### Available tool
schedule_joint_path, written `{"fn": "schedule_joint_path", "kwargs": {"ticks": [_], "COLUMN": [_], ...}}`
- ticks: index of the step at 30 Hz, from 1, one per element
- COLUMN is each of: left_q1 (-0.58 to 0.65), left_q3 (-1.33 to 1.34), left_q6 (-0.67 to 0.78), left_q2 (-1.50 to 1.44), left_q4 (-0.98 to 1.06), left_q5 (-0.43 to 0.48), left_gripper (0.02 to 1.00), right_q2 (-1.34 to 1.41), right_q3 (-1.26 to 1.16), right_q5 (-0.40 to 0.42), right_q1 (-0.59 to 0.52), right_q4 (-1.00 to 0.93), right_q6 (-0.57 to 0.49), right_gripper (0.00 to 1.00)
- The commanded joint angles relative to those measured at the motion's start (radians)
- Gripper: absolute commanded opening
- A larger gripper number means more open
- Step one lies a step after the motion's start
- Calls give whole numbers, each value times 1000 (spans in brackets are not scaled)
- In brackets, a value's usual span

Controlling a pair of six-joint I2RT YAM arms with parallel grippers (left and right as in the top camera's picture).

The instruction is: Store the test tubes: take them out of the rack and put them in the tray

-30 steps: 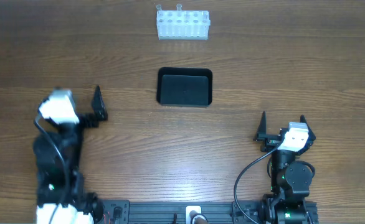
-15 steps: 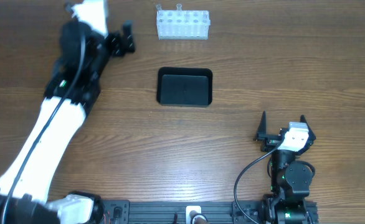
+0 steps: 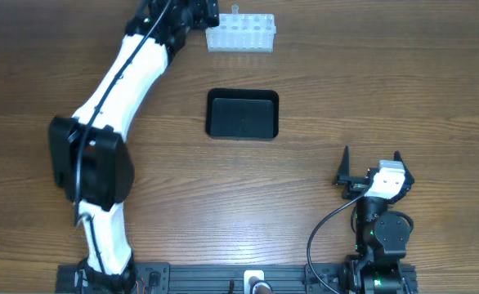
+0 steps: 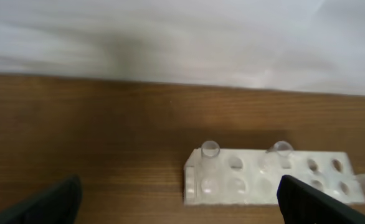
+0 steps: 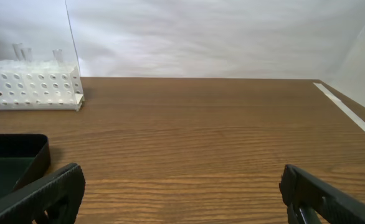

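Observation:
A clear plastic test tube rack point(image 3: 241, 35) stands at the far edge of the table, with tubes sticking up from it. In the left wrist view the rack point(image 4: 270, 184) holds three upright tubes point(image 4: 210, 150) point(image 4: 282, 149). My left gripper point(image 3: 200, 14) is over the rack's left end, and its fingers stand wide open point(image 4: 182, 211) high above the table. The black tray point(image 3: 242, 114) lies empty in the middle of the table. My right gripper point(image 3: 370, 166) rests open near its base, and its wrist view shows the rack point(image 5: 33, 91) and the tray point(image 5: 11, 157) far off.
The left arm point(image 3: 133, 73) stretches diagonally across the left half of the wooden table. A white wall point(image 4: 182, 37) rises just behind the rack. A pale tape line point(image 5: 347, 112) marks the table's right side.
The left arm has swung from its rest spot at the left up and across to the rack's left end. The right arm has kept still.

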Motion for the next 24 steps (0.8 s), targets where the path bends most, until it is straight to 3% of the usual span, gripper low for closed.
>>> {"fn": "schedule_joint_path", "kwargs": {"ticks": [1, 24], "left_q1": [-16, -27], "left_q3": [99, 126], "left_q6": [-29, -55], "left_q2": [89, 240], "left_q4": [-5, 126], "left_q5": [-6, -45], "left_gripper": [996, 963], "right_q2": [-8, -8], "right_q3": [-8, -8], "right_q5": [-5, -5], "right_q1": [-5, -5], "right_q4": [-2, -2], "right_q6": [9, 9], "right_gripper": [993, 991]}}
